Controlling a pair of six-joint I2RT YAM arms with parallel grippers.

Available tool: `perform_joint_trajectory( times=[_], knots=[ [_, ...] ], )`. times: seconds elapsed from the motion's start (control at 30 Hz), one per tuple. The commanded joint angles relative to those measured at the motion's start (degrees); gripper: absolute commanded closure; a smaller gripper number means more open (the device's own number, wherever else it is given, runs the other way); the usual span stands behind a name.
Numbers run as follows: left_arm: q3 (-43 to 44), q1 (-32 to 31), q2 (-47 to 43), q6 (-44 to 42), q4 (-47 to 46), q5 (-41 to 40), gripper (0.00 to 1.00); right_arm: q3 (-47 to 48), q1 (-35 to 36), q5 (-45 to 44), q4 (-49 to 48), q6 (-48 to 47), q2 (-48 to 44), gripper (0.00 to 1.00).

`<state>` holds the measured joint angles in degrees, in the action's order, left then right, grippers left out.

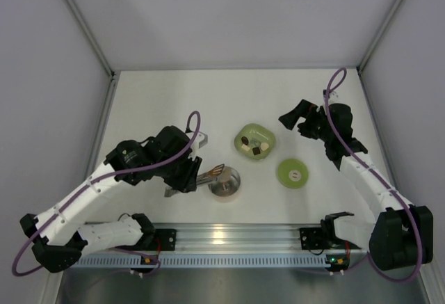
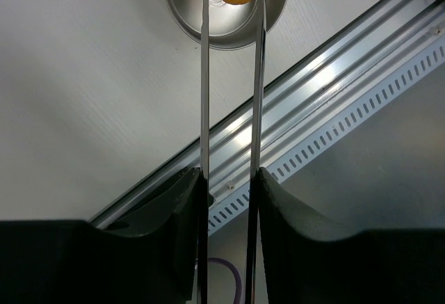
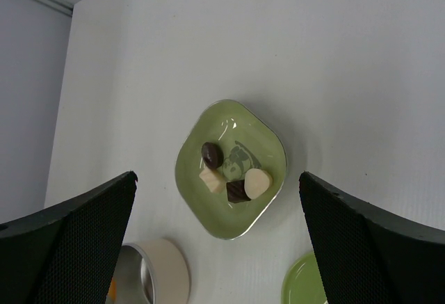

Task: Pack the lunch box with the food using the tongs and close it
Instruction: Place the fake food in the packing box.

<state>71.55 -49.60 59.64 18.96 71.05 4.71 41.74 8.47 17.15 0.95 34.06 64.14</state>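
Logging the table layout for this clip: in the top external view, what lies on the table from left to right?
Steel lunch box → pale green dish holding food pieces → green lid.

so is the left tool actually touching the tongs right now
Touching. The left wrist view shows the left tool shut on the tongs, its black pads pressed against the outside of both silver arms with no gap.
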Motion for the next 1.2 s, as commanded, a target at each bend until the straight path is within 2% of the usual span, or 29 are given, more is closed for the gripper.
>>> perform_joint_trajectory(
  times=[0.0, 0.33, 0.73, 1.0, 1.17],
  knots=[
    [-0.62, -0.23, -0.22, 0.90, 0.50, 1.88, 0.60, 1.24, 0.76, -0.45, 0.46, -0.58, -0.51, 0.01],
    [-0.09, -0.23, 1.53, 0.55, 0.32, 1.53, 0.54, 1.07, 0.76, 0.17, -0.34, -0.49, 0.90, 0.01],
    [3.15, -0.23, 2.68, 0.02, -0.38, 0.30, 0.53, 1.24, 0.76, 0.43, -0.42, -0.75, 0.90, 0.01],
    [9.83, -0.23, 9.44, -0.59, -5.21, -3.56, 0.52, 2.65, 0.67, 1.31, 0.28, -1.46, 1.08, 0.01],
    [16.60, -0.14, 17.69, 0.37, -9.25, -8.48, 0.51, 2.56, 0.67, 1.14, 0.63, -2.25, 0.55, 0.01]
  ],
)
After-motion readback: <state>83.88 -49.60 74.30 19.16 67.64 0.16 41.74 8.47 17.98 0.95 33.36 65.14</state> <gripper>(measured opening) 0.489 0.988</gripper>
